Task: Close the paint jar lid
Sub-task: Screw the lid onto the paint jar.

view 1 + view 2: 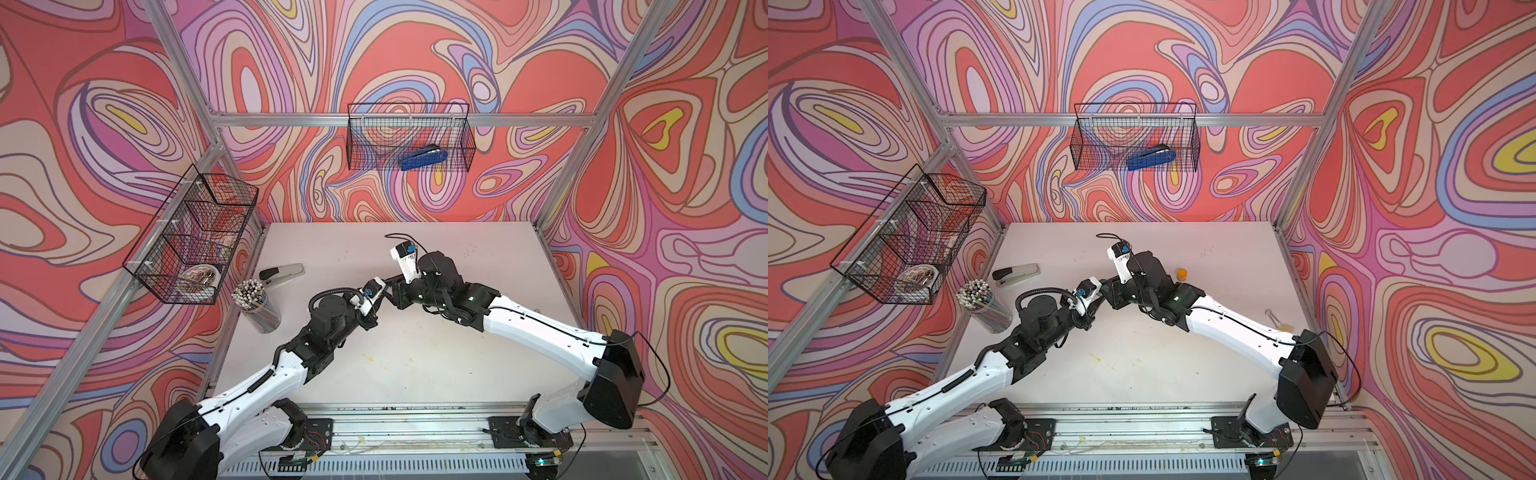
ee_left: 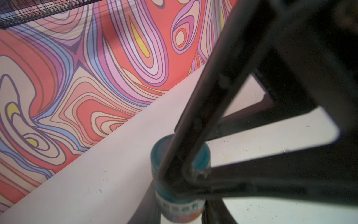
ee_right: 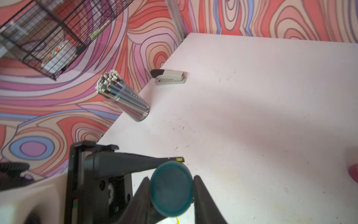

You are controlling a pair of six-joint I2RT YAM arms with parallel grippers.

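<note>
The paint jar (image 2: 180, 208), small and clear with teal paint and a printed label, is held up above the white table (image 3: 251, 116). My left gripper (image 2: 181, 212) is shut on its body, low down. The round teal lid (image 3: 172, 189) sits on top of the jar. My right gripper (image 3: 172, 190) comes in from the right and is shut on the lid's rim, one finger (image 3: 199, 194) on each side. In the right wrist view the left gripper's finger (image 3: 135, 163) reaches in beside the lid. In both top views the two grippers (image 1: 388, 291) (image 1: 1104, 291) meet mid-table and hide the jar.
A grey stapler (image 1: 281, 273) and a clear cup of pencils (image 1: 255, 305) stand near the left wall. An orange paint jar (image 1: 1181, 273) and a binder clip (image 1: 1273, 313) lie behind the right arm. Wire baskets hang on the back wall (image 1: 409, 141) and left wall (image 1: 191, 237).
</note>
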